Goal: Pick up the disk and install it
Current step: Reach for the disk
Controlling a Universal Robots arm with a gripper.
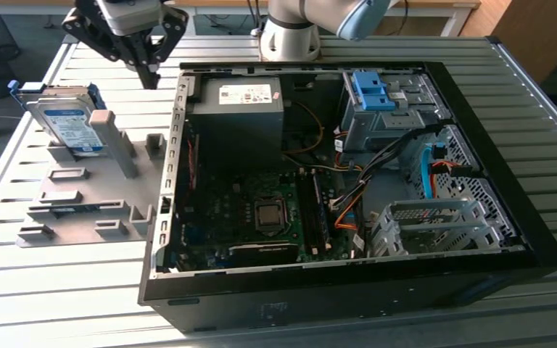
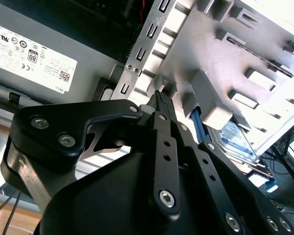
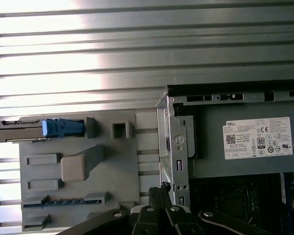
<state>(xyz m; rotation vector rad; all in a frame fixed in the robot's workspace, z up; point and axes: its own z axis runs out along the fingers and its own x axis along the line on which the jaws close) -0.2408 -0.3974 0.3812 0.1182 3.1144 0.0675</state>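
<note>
1. Currently the hand (image 1: 150, 78) is hovering above the counter (image 1: 66, 304). Its black fingers (image 2: 164, 142) are pressing together into a single point and gripping nothing. In both wrist views the tips are meeting with no gap.
2. The disk (image 1: 66, 122) is standing roughly on edge in a grey holder (image 1: 99, 199) at the exterior view's left. The holder is lying just beside the open computer case (image 1: 539, 239). The hand is hanging apart from the disk, over the strip between it and the case wall.
3. Judging by this, the step in hand is the reach for the disk, with nothing lifted yet.
4. Doing it well is probably meaning three things:
   - spreading the fingers wider than the disk's thin side,
   - centring over its upper edge,
   - travelling straight, so the tips are not knocking the holder's posts or the case's sheet-metal rim.
5. The disk is looking like a rigid silver slab with a glossy blue-and-white label and a blue plastic frame along its edges. In the first wrist view the disk (image 3: 63, 128) is showing edge-on, as a thin line with a blue end. Such smooth faces are likely offering little friction, so a square, flat grip is mattering.
6. The holder is appearing matte and blocky, with ribs, slots and upright posts. The counter is made of ribbed metal slats that are catching strong glare. The case is black, with thin perforated steel along its side.
</note>
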